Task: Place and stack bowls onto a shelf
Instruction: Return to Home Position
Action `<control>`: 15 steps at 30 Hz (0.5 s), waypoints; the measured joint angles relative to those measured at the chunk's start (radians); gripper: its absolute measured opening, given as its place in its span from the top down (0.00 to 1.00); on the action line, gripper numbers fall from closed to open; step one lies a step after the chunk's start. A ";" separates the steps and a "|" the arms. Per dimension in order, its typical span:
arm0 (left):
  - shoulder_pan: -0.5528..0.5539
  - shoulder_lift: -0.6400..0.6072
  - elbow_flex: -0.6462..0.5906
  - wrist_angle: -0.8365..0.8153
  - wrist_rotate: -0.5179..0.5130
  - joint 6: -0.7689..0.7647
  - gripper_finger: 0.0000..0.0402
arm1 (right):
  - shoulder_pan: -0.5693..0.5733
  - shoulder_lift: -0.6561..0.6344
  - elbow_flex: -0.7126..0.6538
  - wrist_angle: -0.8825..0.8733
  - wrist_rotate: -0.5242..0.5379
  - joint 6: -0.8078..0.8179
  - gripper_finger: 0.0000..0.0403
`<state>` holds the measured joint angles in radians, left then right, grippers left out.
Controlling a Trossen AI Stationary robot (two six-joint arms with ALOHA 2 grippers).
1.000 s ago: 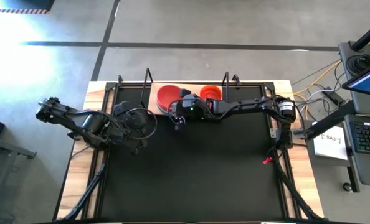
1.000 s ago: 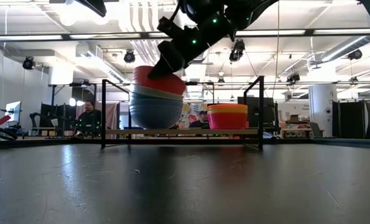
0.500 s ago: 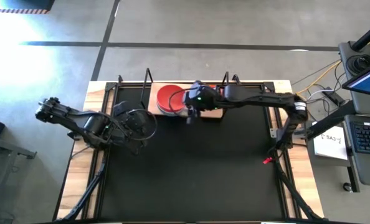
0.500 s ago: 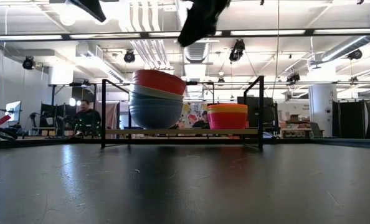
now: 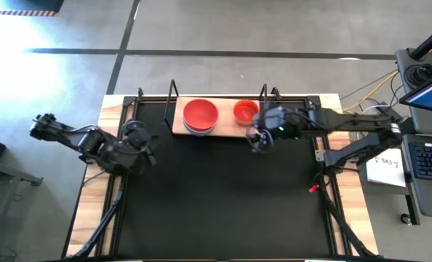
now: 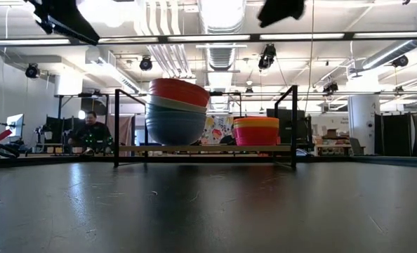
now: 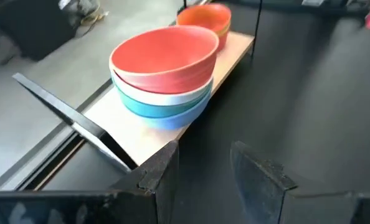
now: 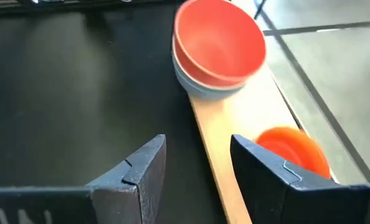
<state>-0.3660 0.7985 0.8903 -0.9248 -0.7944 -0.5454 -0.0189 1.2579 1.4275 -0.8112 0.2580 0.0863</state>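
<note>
I've swung the right gripper [image 5: 258,138] clear of the bowls [image 5: 200,115] on the shelf [image 5: 227,125], left gripper [image 5: 143,143] too, fingers [image 8: 135,168] released and empty. Stacking looks done.

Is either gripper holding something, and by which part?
Nothing is held. The left gripper and the right gripper both have open, empty jaws, clear of the bowls.

Black mat [image 5: 223,196] covers the wooden table [image 5: 353,211]; a person [image 6: 90,130] sits beyond.

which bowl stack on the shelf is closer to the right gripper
The small orange-topped stack, at the shelf's right end: the right gripper hangs just beside it, while the larger red-topped stack stands farther off.
</note>
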 joint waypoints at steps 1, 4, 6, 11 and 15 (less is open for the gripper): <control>0.000 -0.036 -0.033 0.031 0.000 0.017 0.68 | 0.010 -0.035 -0.050 0.022 0.017 0.019 0.58; 0.000 -0.137 -0.126 0.108 0.001 0.046 0.68 | 0.042 -0.136 -0.204 0.095 0.034 0.088 0.58; 0.000 -0.196 -0.190 0.157 0.000 0.048 0.68 | 0.065 -0.200 -0.301 0.152 0.040 0.133 0.58; 0.000 -0.334 -0.361 0.382 0.002 0.081 0.68 | 0.119 -0.328 -0.513 0.289 0.091 0.211 0.58; 0.000 -0.411 -0.494 0.564 0.027 0.136 0.68 | 0.158 -0.402 -0.655 0.403 0.137 0.260 0.58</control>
<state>-0.3660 0.3879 0.3968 -0.3605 -0.7677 -0.4093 0.1387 0.8559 0.7730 -0.4084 0.3946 0.3463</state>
